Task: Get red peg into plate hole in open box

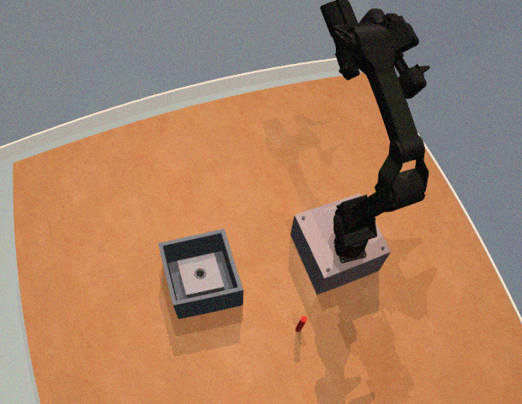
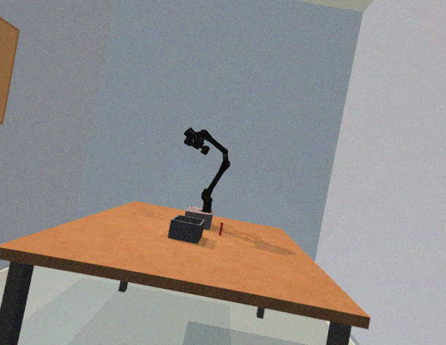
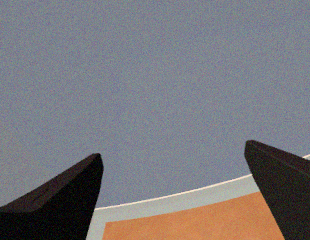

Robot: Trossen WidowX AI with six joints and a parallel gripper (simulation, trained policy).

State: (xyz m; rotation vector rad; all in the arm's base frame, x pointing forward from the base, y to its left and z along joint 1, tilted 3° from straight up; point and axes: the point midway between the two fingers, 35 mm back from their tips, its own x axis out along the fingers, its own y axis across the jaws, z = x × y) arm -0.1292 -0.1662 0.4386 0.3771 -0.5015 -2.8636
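The red peg (image 1: 300, 323) (image 2: 220, 228) stands upright on the orange table, in front of the arm's base and to the right of the box. The dark open box (image 1: 167, 269) (image 2: 185, 230) holds a light plate (image 1: 187, 278) with a round hole (image 1: 199, 273) at its bottom. My gripper (image 1: 335, 13) (image 2: 188, 136) (image 3: 174, 155) is raised high above the table, far from the peg and the box. Its fingers stand wide apart with nothing between them in the wrist view.
The arm stands on a grey base block (image 1: 309, 243) (image 2: 201, 214) right of the box. The orange table top (image 1: 100, 195) (image 2: 252, 274) has pale floor showing beyond its far and left edges.
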